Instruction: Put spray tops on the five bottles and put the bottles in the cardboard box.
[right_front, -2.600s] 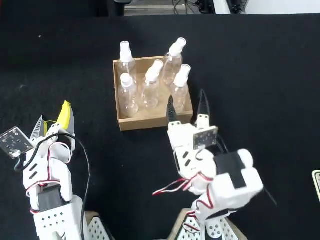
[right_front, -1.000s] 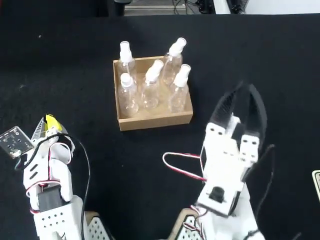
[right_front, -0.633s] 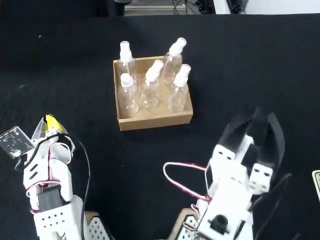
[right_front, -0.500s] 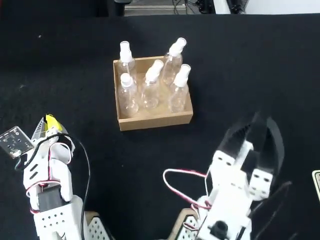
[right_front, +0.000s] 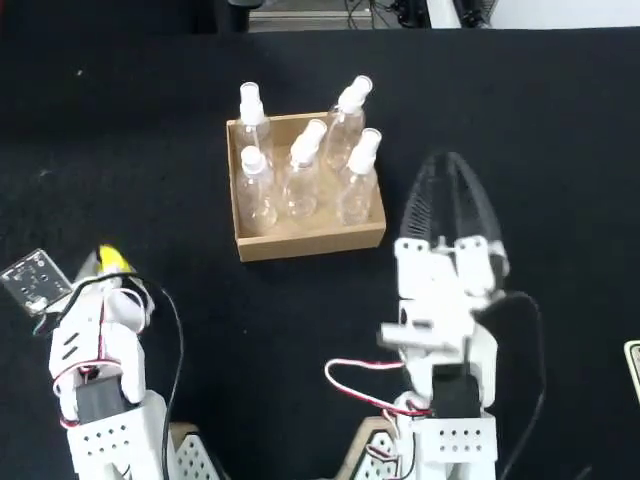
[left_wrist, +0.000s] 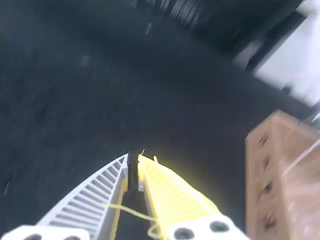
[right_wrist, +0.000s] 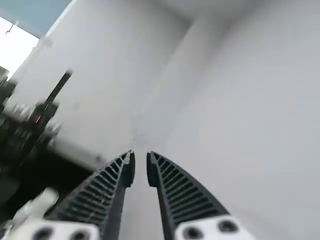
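A cardboard box (right_front: 310, 238) stands on the black table, left of centre toward the back. Five clear bottles stand in it, each with a white spray top: bottle (right_front: 252, 124), bottle (right_front: 345, 118), bottle (right_front: 256, 188), bottle (right_front: 302, 172), bottle (right_front: 359, 178). My right gripper (right_front: 449, 160) is raised to the right of the box, black fingers meeting at the tips, holding nothing; in its wrist view the right gripper (right_wrist: 140, 167) points at a pale wall. My left gripper (right_front: 108, 256) sits near the front left, shut and empty. In the left wrist view the left gripper (left_wrist: 133, 161) points at bare cloth, with the box (left_wrist: 280, 175) beside it.
The black cloth (right_front: 520, 130) runs bare around the box. A pale object (right_front: 632, 362) pokes in at the right edge. Red and black cables (right_front: 355, 385) loop at the base of the right arm.
The right arm drew back from the box, swung right with fingers open, then came up beside the box with its fingers closed. The left gripper tilted slightly.
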